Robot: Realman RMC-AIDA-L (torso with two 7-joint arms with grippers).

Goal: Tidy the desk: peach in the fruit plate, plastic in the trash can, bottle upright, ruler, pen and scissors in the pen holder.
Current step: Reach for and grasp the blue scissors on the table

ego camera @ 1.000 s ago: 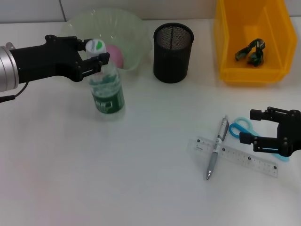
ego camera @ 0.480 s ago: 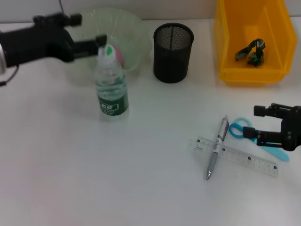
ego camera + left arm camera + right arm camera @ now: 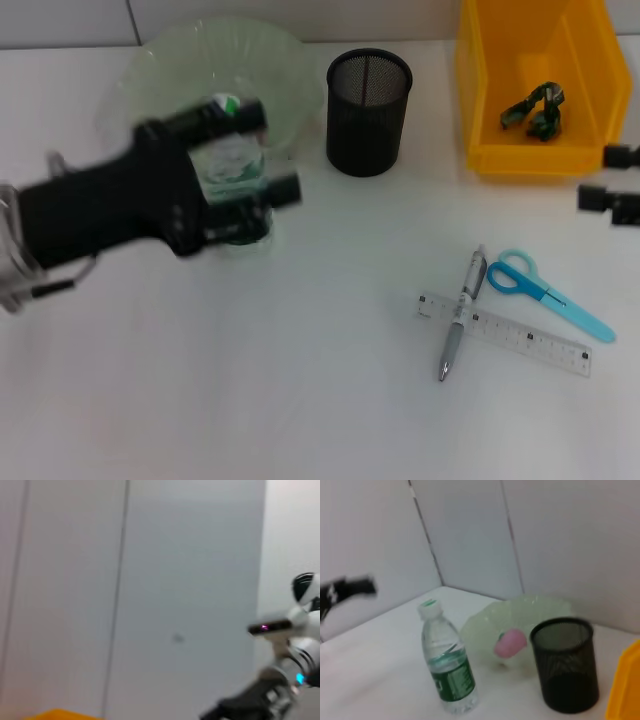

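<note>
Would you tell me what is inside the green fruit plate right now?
The right wrist view shows a pink peach lying inside the fruit plate. In the head view the left gripper and the bottle cover it.

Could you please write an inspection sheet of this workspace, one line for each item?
Surface: white desk.
Job's things: bottle upright; peach in fruit plate; plastic in yellow trash can; pen across ruler, scissors beside them; pen holder looks empty.
Clutter: nothing seen.
Grippers: left gripper open, above the bottle; right gripper at desk's right edge.
Cables: one at left gripper's wrist.
Surroundings: grey wall panels.
</note>
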